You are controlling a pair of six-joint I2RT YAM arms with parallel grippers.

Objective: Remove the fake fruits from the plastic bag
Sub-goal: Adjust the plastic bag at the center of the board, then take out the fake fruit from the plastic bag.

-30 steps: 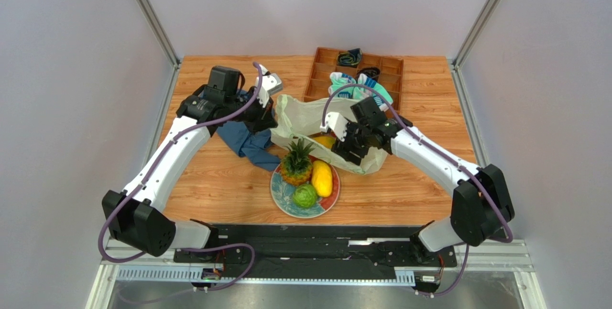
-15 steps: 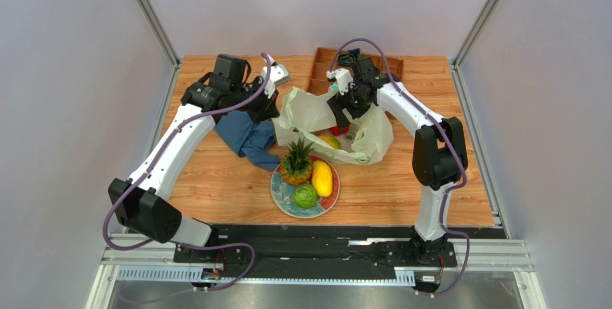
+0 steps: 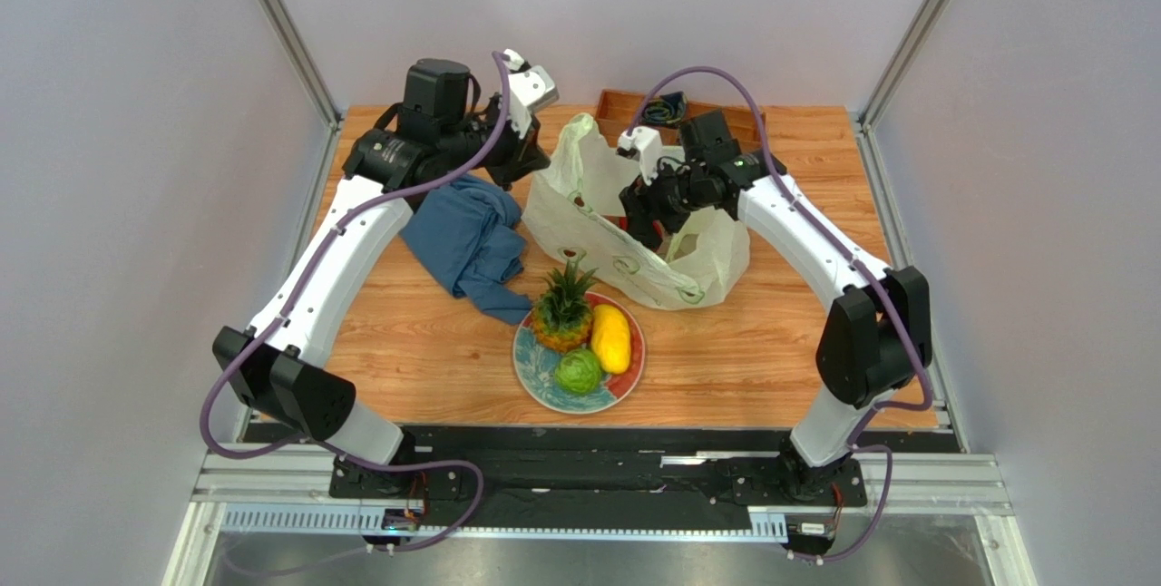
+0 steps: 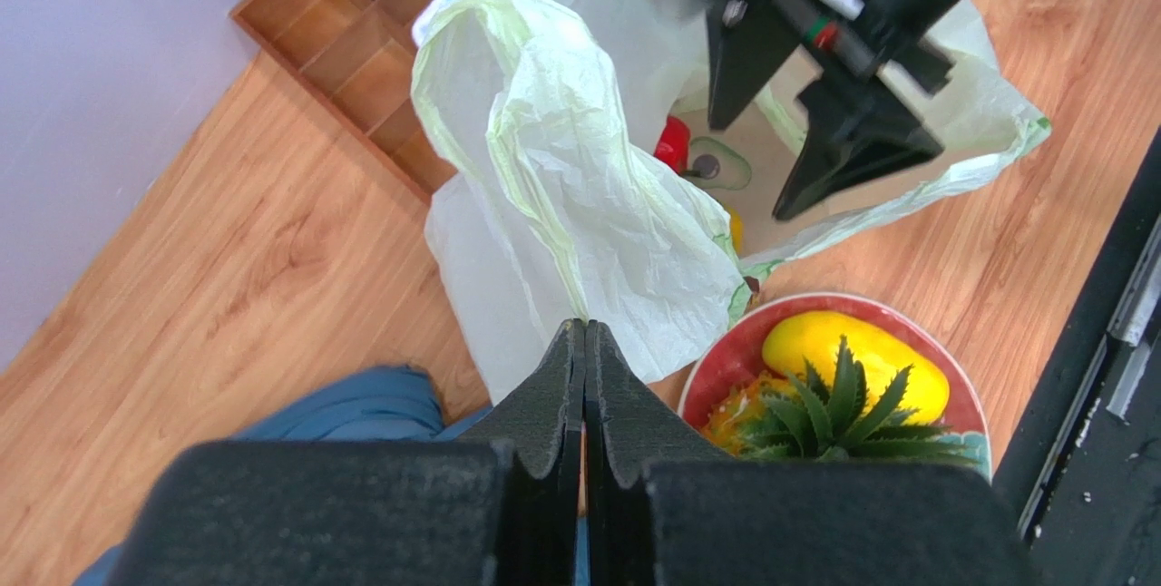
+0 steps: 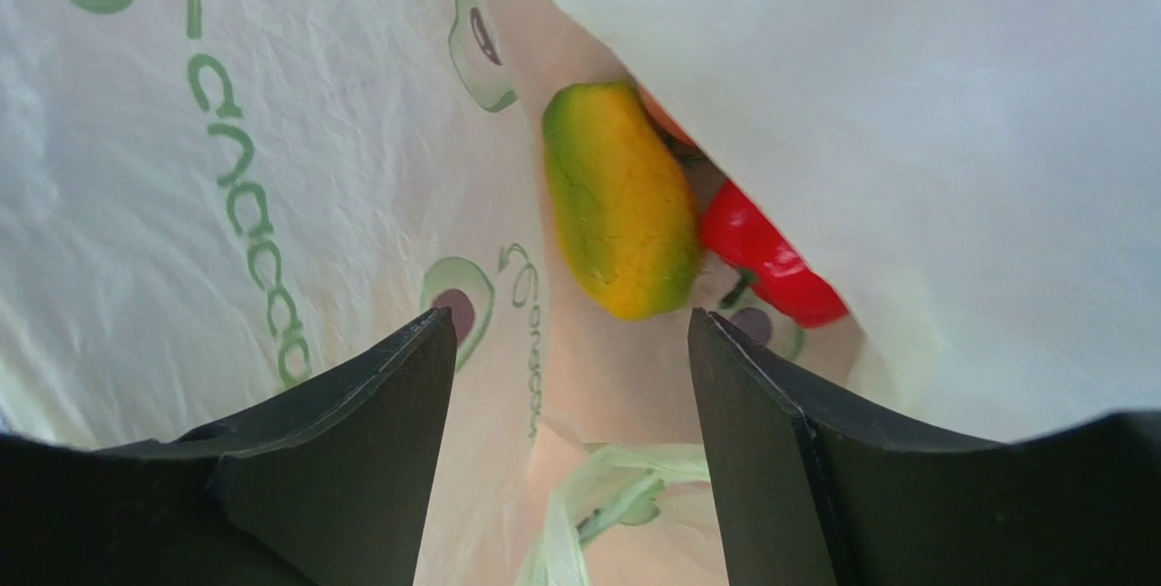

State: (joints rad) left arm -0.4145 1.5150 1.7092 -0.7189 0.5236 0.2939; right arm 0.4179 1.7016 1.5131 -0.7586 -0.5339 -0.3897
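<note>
Top, left end effector (image 3: 529,153): clenched at the raised edge of the bag (image 3: 641,266); whether film is pinched cannot be told.
Top, right end effector (image 3: 646,212): released, in the bag's mouth.
Top, plate (image 3: 545,375): pineapple (image 3: 562,311), mango (image 3: 612,337) and green fruit (image 3: 579,371) are laid on it, near the bag on the bench (image 3: 409,341).
Left wrist, bag: seen just beyond the closed fingertips; a pepper (image 4: 671,144) is seen inside.
Right wrist, right end effector: spread, nothing gripped; a yellow-green fruit (image 5: 620,205) and the pepper are seen touching inside the bag.

A robot lab cell: plain grey walls (image 3: 136,205), aluminium framing (image 3: 281,21).
</note>
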